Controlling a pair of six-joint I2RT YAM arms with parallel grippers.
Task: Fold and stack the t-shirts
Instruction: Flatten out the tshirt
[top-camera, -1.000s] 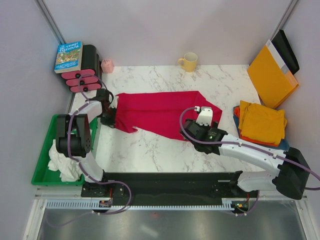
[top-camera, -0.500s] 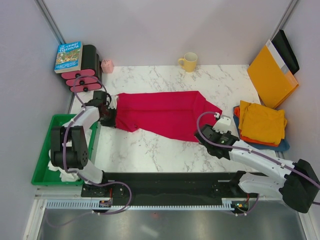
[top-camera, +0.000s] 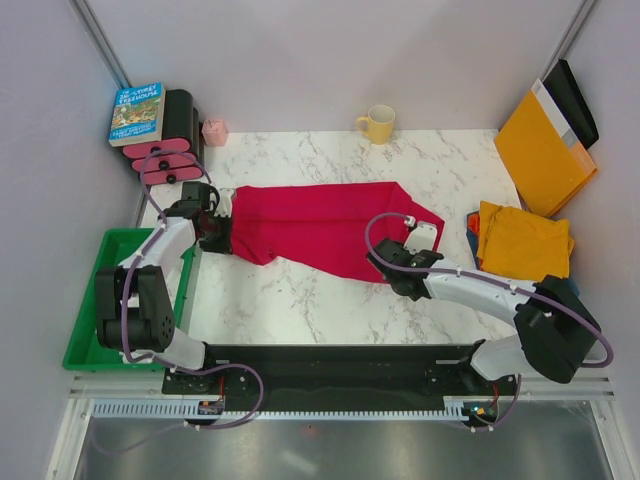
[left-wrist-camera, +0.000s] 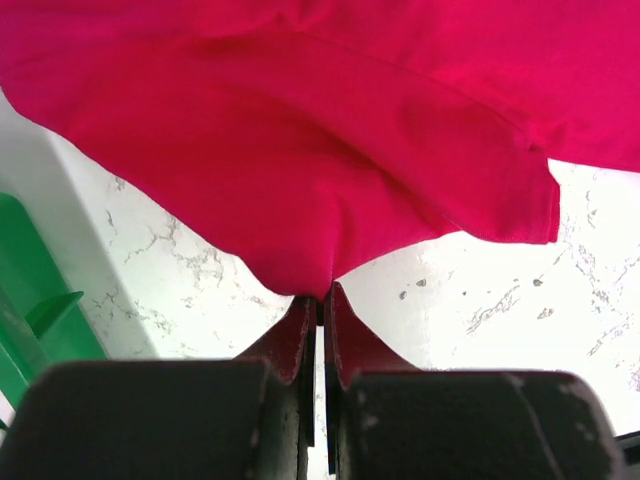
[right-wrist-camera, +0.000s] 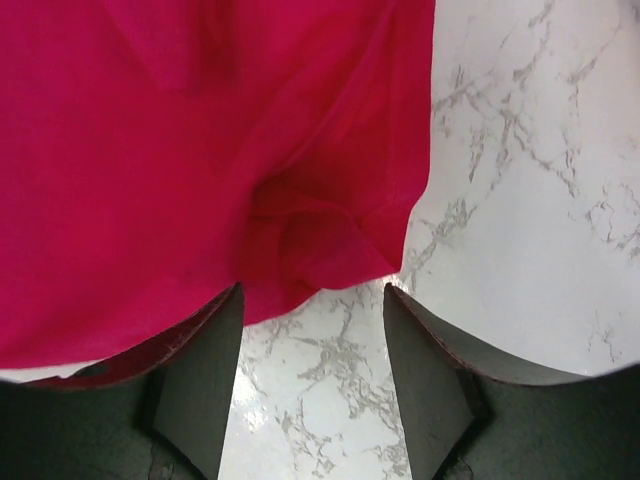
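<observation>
crimson t-shirt (top-camera: 320, 225) lies spread lengthwise on the marble table (top-camera: 300, 310), between the two arms. left gripper (left-wrist-camera: 318, 300): fingers pressed together, pinching a peak of cloth at the shirt's left edge, close to the green tray (top-camera: 85, 330). right gripper (right-wrist-camera: 312, 320): fingers spread apart, standing either side of a bunched fold at the shirt's right near corner; the fold sits in the gap unclamped, and cloth overlaps one finger. mustard-yellow t-shirt (top-camera: 522, 245) rests folded on top of a stack at the table's right side, apart from both tools.
</observation>
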